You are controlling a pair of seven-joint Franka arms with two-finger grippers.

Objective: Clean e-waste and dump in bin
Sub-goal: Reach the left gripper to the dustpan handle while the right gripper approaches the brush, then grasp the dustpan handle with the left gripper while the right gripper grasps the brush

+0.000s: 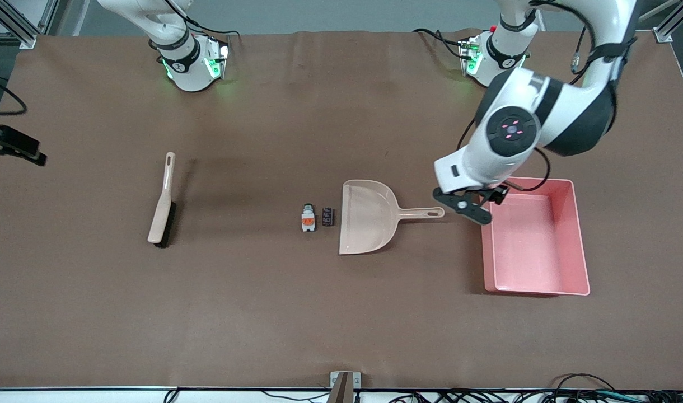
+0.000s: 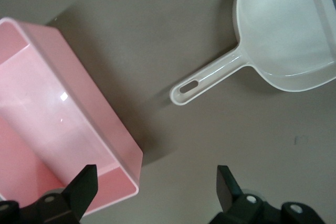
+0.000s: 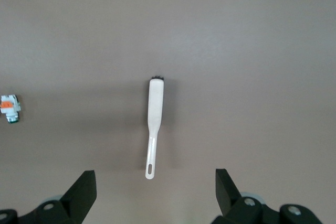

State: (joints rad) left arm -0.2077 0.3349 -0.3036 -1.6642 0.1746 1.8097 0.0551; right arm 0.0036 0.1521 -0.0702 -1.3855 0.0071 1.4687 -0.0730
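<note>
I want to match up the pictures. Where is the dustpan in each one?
Front view: the dustpan lies flat mid-table, between the two tiny parts and the pink bin, handle toward the bin.
Left wrist view: the dustpan fills the upper corner, its handle pointing toward the bin, above the open left claw.
Right wrist view: not in it; only the brush and the white part show.
Shared landmark: the pink bin, in the front and left wrist views.

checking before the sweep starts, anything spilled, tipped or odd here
Nothing stands out. Two parts lie loose beside the dustpan mouth, the brush lies flat, the bin stands upright.
</note>
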